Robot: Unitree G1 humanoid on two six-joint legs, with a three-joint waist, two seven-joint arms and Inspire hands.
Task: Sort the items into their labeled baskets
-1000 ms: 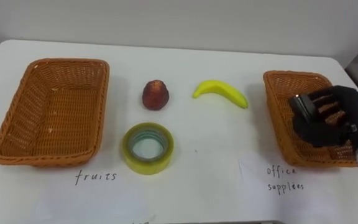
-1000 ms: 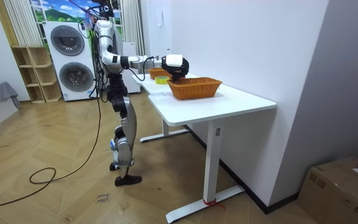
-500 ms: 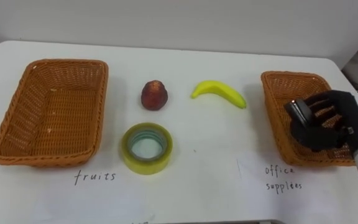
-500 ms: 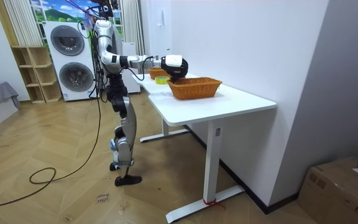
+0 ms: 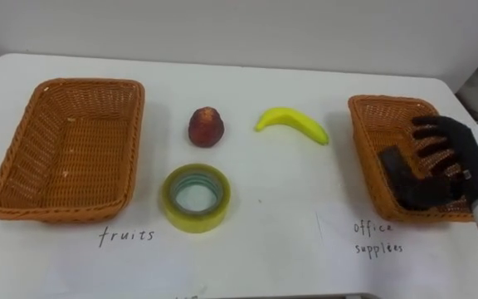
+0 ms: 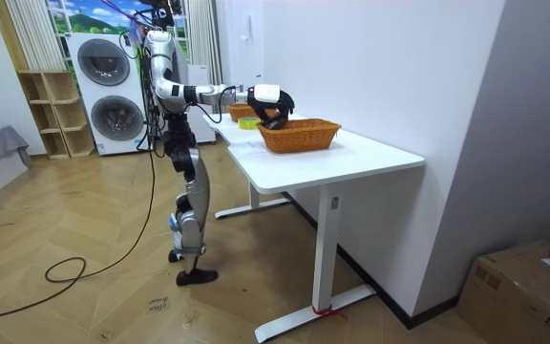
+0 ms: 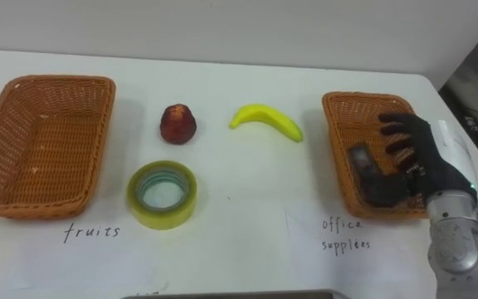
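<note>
Right hand (image 5: 451,170), fingers spread and holding nothing, hovers over the office basket (image 5: 388,101) at frame right; the tape roll (image 5: 197,220) lies well to its left on the desk (image 5: 272,199), lower centre

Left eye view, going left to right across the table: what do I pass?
fruits basket → red fruit → banana → office supplies basket. The tape roll overlaps the red fruit's span, so it is left out.

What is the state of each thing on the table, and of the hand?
Left basket, empty.
Right basket, holds a dark item.
Red fruit, on the table, unsorted.
Banana, on the table, unsorted.
Tape roll, lying flat on the table.
Right hand, open over the right basket.
</note>
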